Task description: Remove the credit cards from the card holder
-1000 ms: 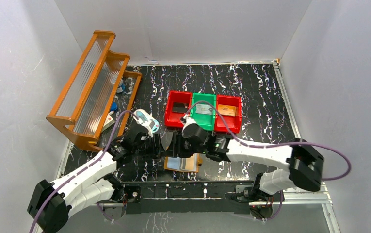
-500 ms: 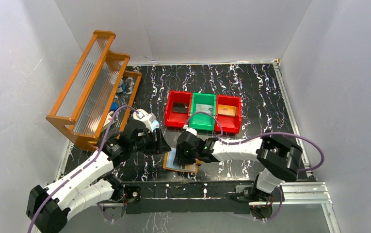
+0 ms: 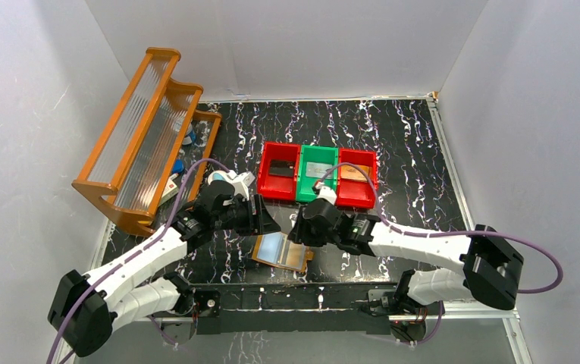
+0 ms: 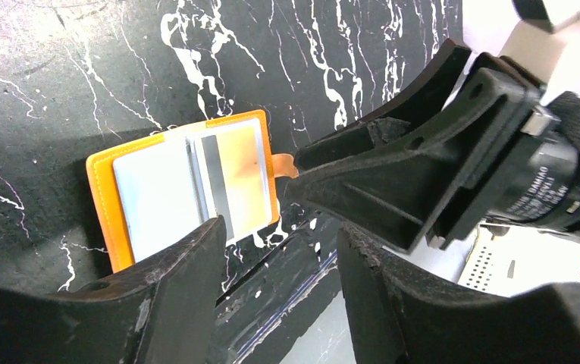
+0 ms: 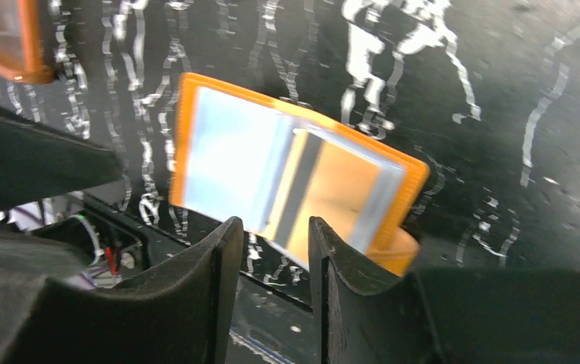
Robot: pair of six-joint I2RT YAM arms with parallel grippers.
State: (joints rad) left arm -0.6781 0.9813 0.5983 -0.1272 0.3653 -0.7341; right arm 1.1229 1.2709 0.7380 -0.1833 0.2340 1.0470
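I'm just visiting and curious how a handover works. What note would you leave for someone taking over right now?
Left gripper: open, empty, poised near the card holder.
Right gripper: open, empty, opposite it, also by the holder.
Card holder: flat on the table by the near edge, window up.
Remaining credit cards: inside the holder, seen through the window.
Done: three cards out, in the trays.
Left: steady the holder, slide the cards out.

1. The left arm point(image 3: 139, 262) and right arm point(image 3: 415, 241) wore white shells.
2. Their joints point(image 3: 491, 265) were blocky and black.
3. Purple cables point(image 3: 345, 164) looped along both.
4. The fingers point(image 4: 173, 303) were matte black wedges; one motor point(image 4: 537, 197) bore white print.
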